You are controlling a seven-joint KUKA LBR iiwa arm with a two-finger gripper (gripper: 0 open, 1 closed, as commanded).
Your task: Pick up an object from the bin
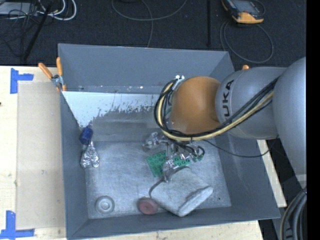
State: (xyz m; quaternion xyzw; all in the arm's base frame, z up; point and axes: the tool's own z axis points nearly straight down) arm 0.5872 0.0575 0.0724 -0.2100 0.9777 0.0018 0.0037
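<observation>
My gripper (170, 165) is low in the middle of the bin, under the arm's orange cover. It sits right over a flat green studded building plate (157, 162), whose left part shows beside it. More green (194, 157) shows on the gripper's right side; I cannot tell whether that is the same plate. Whether the plate is held is hidden. Just below the gripper lies a grey-white folded cloth (187, 199) with a thin dark cord (156, 185) curling from it.
A crushed clear bottle with a blue cap (89, 150) lies by the left wall. A clear round lid (105, 204) and a pinkish-red disc (147, 206) rest near the front wall. The arm and its cables cover the bin's right side.
</observation>
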